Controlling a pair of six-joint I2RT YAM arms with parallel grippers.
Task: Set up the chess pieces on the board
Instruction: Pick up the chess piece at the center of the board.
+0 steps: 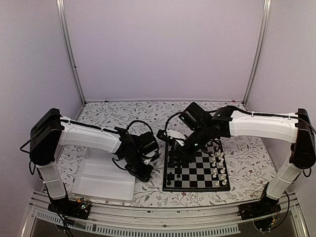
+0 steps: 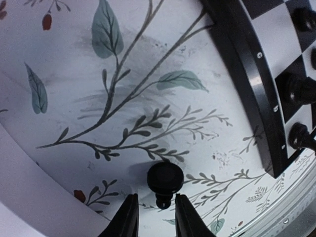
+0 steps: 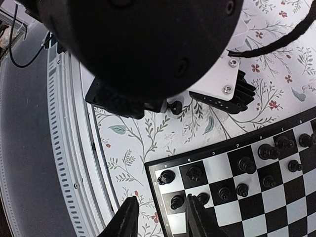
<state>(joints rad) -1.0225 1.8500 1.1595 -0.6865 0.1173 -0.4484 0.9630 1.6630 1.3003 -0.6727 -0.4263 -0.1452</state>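
Note:
A small black chess piece [image 2: 165,178] lies on its side on the floral tablecloth, just left of the board's [image 2: 247,74] corner. My left gripper [image 2: 155,212] is low over it, its jaws narrowly open, with the piece's thin top between the fingertips and a gap on each side. The same piece [image 3: 175,106] shows under the left gripper in the right wrist view. My right gripper [image 3: 160,217] hangs open above the board's [image 3: 197,155] near-left corner, holding nothing. Several black pieces [image 3: 167,177] stand on the board's [image 1: 195,173] left files.
A white shallow tray [image 1: 98,182] sits left of the left gripper [image 1: 145,170], its rim [image 2: 29,197] close by. White pieces [image 1: 219,163] line the board's right side. The two arms are close together by the board's left edge. The table's metal rail [image 3: 64,148] runs along the front.

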